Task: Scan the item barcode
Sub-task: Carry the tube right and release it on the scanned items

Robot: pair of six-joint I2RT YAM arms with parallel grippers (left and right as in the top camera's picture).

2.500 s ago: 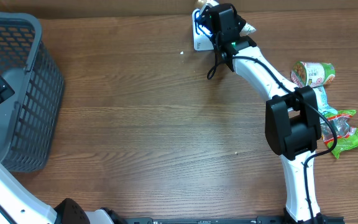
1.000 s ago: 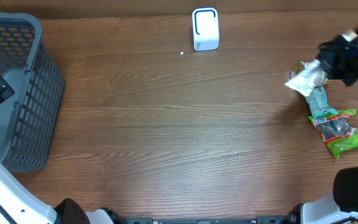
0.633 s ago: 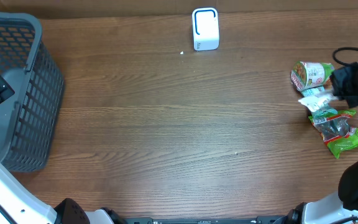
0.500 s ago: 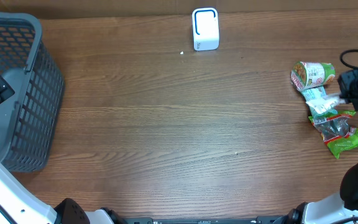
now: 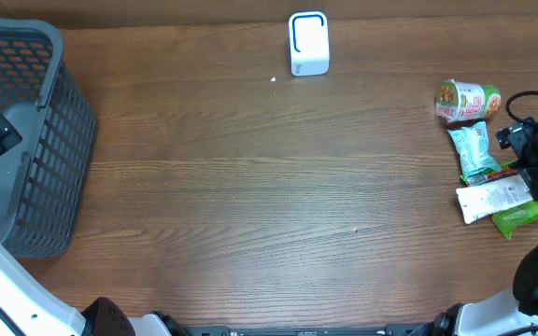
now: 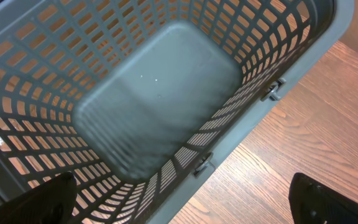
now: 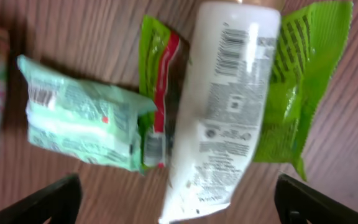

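White tube released onto green packet, right claw spread wide

No wording is coming through legibly. The white pouch, lying near the table's right edge, is showing a barcode and blocks of fine print, all too blurred to read. The mint-green packet beside it is showing only unreadable print.

place: shop-checkout mock-up | evidence: grey shopping basket, white barcode scanner, barcoded packets, wooden table
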